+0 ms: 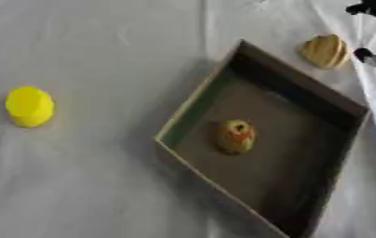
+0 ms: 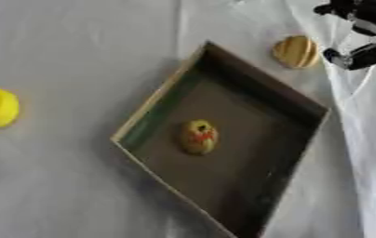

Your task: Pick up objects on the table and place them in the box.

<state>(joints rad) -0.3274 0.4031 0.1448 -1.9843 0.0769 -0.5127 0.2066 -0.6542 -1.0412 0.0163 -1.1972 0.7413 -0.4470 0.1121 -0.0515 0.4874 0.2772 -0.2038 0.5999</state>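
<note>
With one yellowish piece (image 2: 198,136) already lying mid-floor in the box (image 2: 160,107), reaching now at the table's far right corner: right hand (image 2: 360,55), fingers spread apart, holding nothing, just beside the ridged tan object (image 2: 295,51), seemingly lining up a grasp. Yellow object (image 1: 30,106) waiting near left edge.

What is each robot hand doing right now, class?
Left robot hand: not in view.
Right robot hand: at the upper right near the tan ridged object, holding nothing; open or closed cannot be told.
</note>
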